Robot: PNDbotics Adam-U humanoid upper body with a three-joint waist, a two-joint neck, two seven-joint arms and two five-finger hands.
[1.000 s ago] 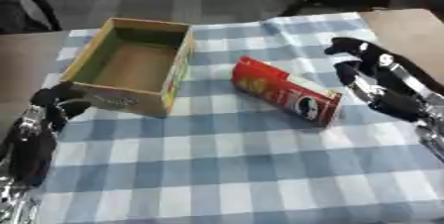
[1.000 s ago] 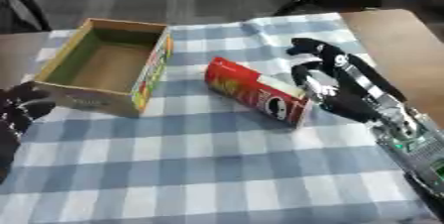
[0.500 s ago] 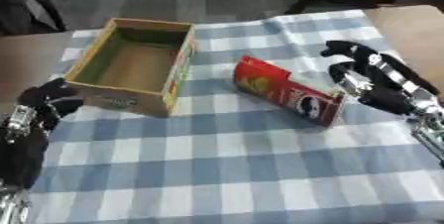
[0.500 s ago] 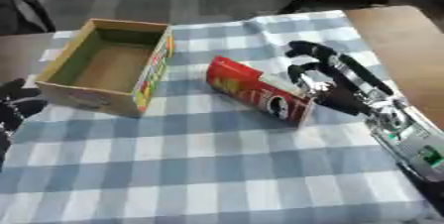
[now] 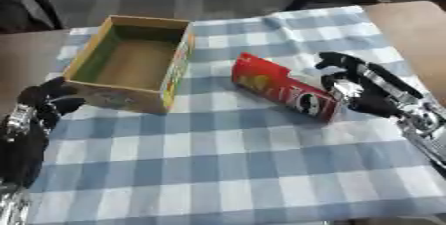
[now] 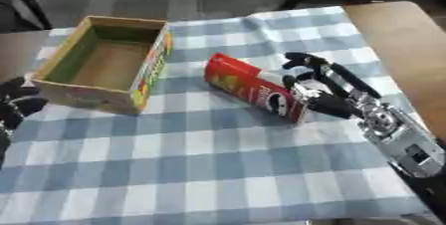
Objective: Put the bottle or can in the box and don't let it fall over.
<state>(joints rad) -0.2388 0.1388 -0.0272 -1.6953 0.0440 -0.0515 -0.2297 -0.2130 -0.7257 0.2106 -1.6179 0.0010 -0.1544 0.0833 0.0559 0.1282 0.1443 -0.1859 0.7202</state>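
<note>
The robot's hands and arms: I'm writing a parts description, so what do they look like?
The right hand has black fingers with silvery metal showing at the joints, on a silver-grey forearm with dark panels. The left hand is also black, its arm black with pale silvery segments. No cables or markings are legible.

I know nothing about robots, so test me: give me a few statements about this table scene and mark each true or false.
1. The red cylindrical snack can lies on its side. True.
2. The can is inside the open cardboard box. False: it lies on the blue checked tablecloth, right of the box.
3. The box holds a bottle. False: it is empty.
4. The right hand is at the can's near end. True.
5. The left hand holds the can. False: it is beside the box.
</note>
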